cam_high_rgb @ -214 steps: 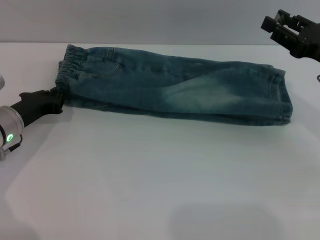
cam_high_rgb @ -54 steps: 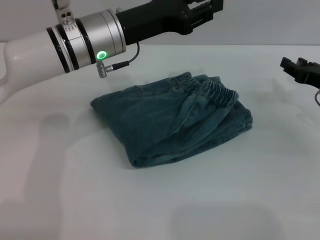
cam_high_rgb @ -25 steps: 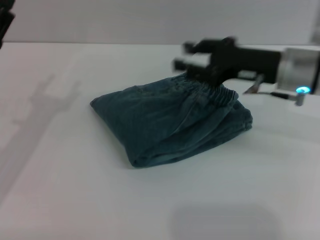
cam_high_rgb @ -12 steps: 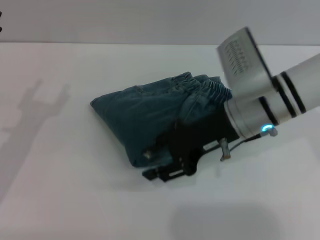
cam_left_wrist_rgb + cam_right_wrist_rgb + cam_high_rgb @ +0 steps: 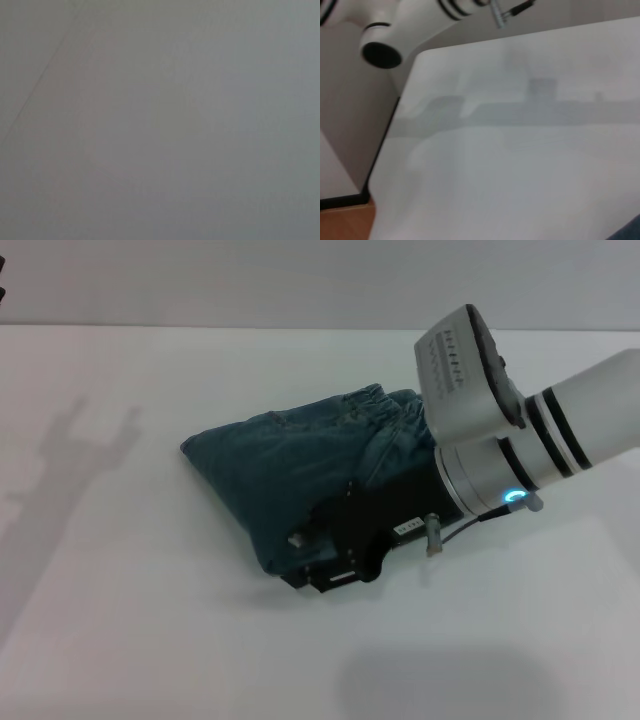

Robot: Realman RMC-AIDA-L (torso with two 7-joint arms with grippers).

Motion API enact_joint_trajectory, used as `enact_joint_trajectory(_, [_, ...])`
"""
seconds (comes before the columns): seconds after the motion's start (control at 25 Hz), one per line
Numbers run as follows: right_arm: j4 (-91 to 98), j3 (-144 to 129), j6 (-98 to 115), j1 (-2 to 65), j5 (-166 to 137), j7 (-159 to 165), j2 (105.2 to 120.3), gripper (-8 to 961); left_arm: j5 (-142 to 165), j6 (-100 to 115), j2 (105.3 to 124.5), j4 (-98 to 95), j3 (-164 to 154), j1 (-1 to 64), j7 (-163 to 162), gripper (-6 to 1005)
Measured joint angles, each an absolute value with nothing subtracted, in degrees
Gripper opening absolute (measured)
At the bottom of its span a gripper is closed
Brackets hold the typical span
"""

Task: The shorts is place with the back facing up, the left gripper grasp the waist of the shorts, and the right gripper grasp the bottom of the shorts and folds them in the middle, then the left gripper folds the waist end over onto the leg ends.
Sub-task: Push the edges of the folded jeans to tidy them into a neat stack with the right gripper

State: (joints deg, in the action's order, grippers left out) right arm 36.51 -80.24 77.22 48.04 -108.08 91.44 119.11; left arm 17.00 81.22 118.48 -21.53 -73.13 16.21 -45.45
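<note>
The shorts (image 5: 290,465) were faded matt denim cloth; over their near edge the right gripper (image 5: 325,560) was matt black, behind it a brushed-metal wrist (image 5: 480,475)

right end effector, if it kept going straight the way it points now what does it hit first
It points toward the robot's left and slightly toward the robot, low at the near edge of the shorts. Beyond the right end effector only bare table shows, though its height is hard to judge.
</note>
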Motion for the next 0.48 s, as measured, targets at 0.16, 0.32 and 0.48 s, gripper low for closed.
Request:
enact_joint_trajectory(0.16, [36.3, -81.8, 74.9, 48.5, -108.0, 92.7, 119.25, 487, 16.8, 81.2, 118.48, -21.5, -73.1, 16.2, -45.6, 817])
enact_joint_trajectory(0.32, [36.5, -87.3, 70.7, 49.1, -108.0, 95.5, 119.26, 488, 16.2, 81.2, 118.46, -21.5, -73.1, 16.2, -45.5, 816])
enact_joint_trajectory(0.48, [36.8, -90.4, 67.6, 49.3, -108.0, 96.7, 119.32, 488, 15.8, 81.2, 118.39, -21.4, -73.1, 16.2, -45.4, 815])
